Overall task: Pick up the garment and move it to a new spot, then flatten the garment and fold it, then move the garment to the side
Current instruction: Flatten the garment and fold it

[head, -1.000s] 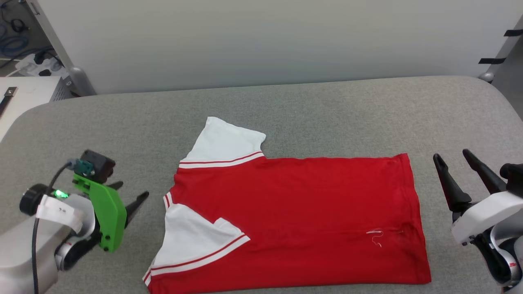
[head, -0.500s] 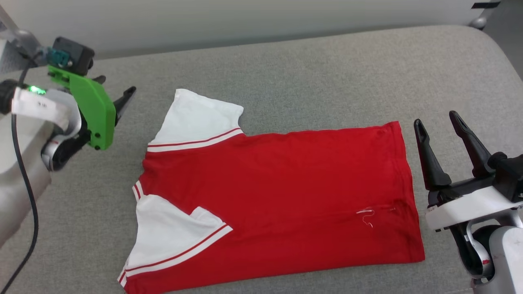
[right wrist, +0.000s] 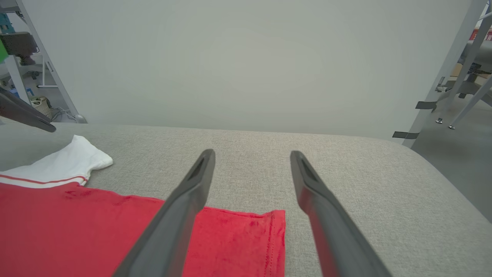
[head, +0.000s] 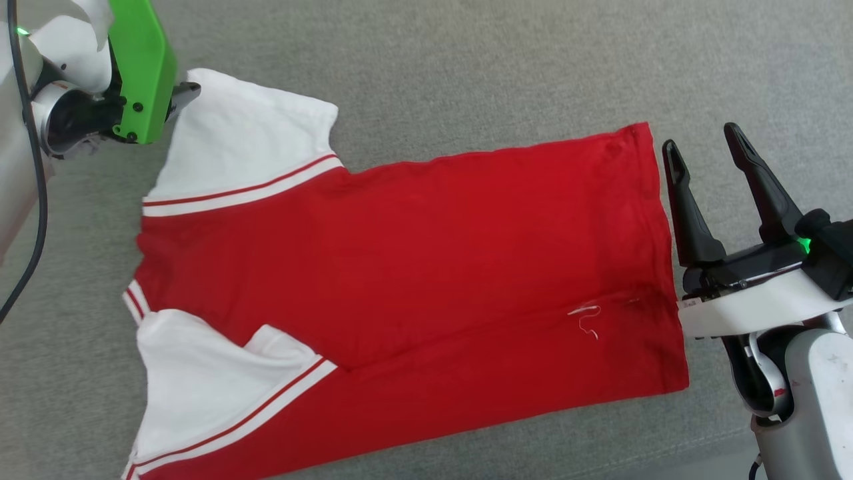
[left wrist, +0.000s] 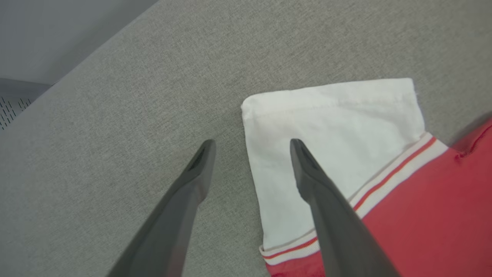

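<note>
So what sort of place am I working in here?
Probably a robotics lab or test bay, not a home: a grey fabric-covered worktable, a plain pale backdrop panel, and bare metal frame legs beside it.

Left gripper (left wrist: 251, 143), jaws spread (tilted downward), right gripper (head: 698, 137), jaws spread, pointing forward

A grey fabric-covered counter (head: 466, 67) with rounded corners runs up to a plain pale wall (right wrist: 246, 57). A slanted grey post (right wrist: 444, 77) at the wall's right edge carries two strips of black tape (right wrist: 424, 104). Beyond it lies grey floor (right wrist: 461, 165). Another post (right wrist: 52, 69) leans at the left, with cluttered shelving behind it.
</note>
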Robot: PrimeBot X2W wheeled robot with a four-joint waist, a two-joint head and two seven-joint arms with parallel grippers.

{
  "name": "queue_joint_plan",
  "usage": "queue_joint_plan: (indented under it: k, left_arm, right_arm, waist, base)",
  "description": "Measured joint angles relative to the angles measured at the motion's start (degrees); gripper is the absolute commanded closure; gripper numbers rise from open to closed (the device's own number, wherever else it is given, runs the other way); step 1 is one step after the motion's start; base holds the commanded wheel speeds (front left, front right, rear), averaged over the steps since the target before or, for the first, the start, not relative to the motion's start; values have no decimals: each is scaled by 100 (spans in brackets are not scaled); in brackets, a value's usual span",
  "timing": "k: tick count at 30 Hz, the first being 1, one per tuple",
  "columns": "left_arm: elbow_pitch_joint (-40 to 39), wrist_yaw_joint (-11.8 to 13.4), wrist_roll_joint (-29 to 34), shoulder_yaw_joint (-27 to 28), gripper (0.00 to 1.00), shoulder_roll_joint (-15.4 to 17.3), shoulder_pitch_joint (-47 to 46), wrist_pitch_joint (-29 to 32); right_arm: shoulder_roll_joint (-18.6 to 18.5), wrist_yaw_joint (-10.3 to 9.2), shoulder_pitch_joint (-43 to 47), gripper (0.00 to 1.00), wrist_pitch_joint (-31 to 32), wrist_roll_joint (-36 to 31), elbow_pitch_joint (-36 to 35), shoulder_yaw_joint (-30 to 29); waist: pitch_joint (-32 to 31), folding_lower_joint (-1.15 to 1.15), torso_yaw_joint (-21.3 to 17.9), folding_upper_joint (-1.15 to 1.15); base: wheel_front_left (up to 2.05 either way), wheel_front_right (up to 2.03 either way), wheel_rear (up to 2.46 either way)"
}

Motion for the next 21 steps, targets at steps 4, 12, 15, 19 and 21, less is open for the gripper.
queue_joint_plan:
  k: [4,12,15,19,21]
  left_arm:
    - [146,-1,4,-40,0,-12,-25,-8]
    - [264,-5,2,-165,0,74,-52,0]
    - [145,-5,64,-227,100,125,-49,-8]
    - [47,-7,102,-350,100,88,29,-137]
    - [47,-7,156,-396,100,77,70,-344]
  right_arm:
    - [20,0,-96,0,-81,1,53,45]
    - [7,0,-231,0,-174,21,210,57]
    - [-16,0,-261,0,-185,51,241,44]
    - [-60,0,-266,0,-171,115,265,-16]
    - [-166,0,-319,0,-101,137,268,-52]
  waist:
    - [314,0,-144,0]
    - [651,-1,-374,0]
    - [654,-1,-389,1]
    - [564,-1,-351,0]
    - [494,-1,-325,0]
  base:
    - [0,0,0]
    - [0,0,0]
    - [0,0,0]
    - [0,0,0]
    - [0,0,0]
